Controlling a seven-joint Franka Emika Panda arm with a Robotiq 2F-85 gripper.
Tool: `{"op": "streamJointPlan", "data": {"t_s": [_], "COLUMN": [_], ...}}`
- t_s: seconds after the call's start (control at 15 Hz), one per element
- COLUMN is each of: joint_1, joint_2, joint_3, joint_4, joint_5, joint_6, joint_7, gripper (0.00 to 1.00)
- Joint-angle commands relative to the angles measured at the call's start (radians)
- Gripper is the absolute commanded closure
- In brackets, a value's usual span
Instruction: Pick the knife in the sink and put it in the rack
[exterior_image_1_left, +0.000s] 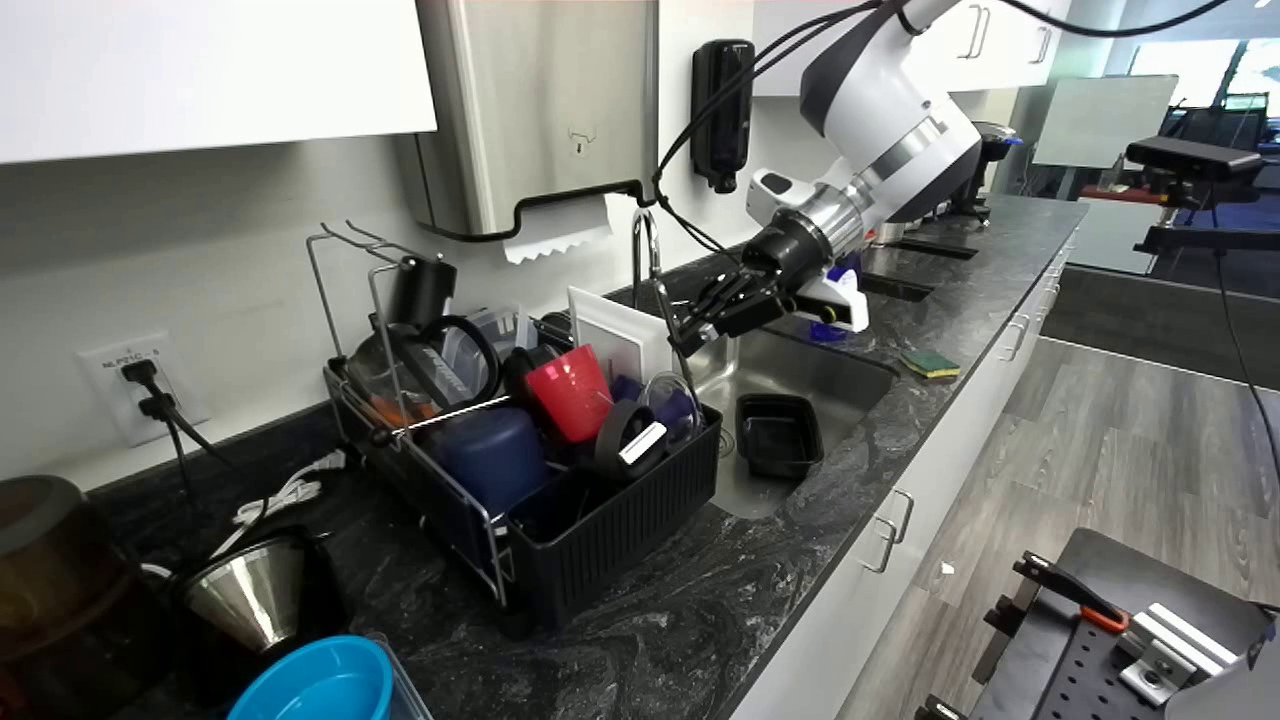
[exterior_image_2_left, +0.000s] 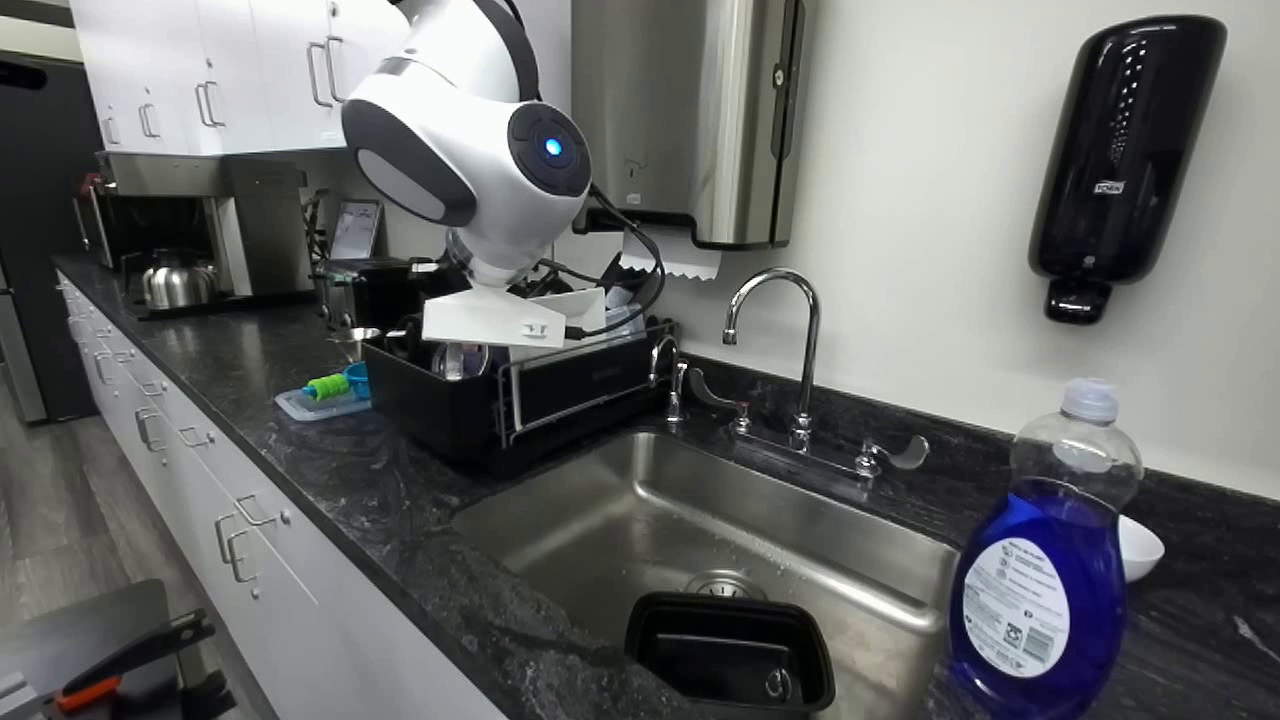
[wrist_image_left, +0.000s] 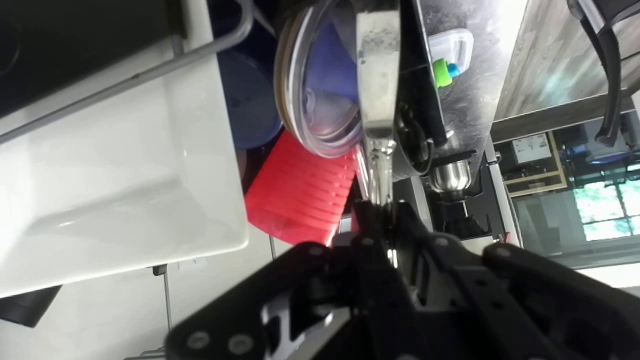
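Wrist view: tool (wrist_image_left: 384, 214) tight on knife (wrist_image_left: 378, 95)

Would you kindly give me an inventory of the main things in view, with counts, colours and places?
knife: one, silver, in gripper
sink: one, silver, set in counter
rack: one, black, on counter beside sink
container: one, black, in sink
tall faucet: one, silver, behind sink
soap bottle: one, clear and blue, beside sink
sponge: one, green and yellow, on counter
rectangular dish: one, white, in rack
ribbed item: one, red, in rack
soap dispenser: one, black, on wall
towel dispenser: one, silver, on wall
arm: one, mostly white, above counter
gripper: one, black, shut on knife near rack
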Motion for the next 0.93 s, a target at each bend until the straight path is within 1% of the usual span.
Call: {"op": "streamJointPlan", "data": {"t_s": [0.0,0.6,0.67,0.8,0.87], "joint_1": [-0.007,-0.008,-0.009,-0.008,-0.007], "joint_2": [-0.012,-0.001,0.001,0.002,0.003], "joint_3": [0.003,0.001,0.0,0.0,0.0], "joint_4": [-0.031,-0.049,-0.05,-0.061,-0.07], "joint_5": [-0.026,-0.041,-0.045,-0.066,-0.076], "joint_6": [0.005,0.009,0.005,0.008,0.007], "joint_7": [-0.004,-0.034,-0.036,-0.033,-0.034], "gripper": [0.96,0.96,0.64,0.54,0.46]}}
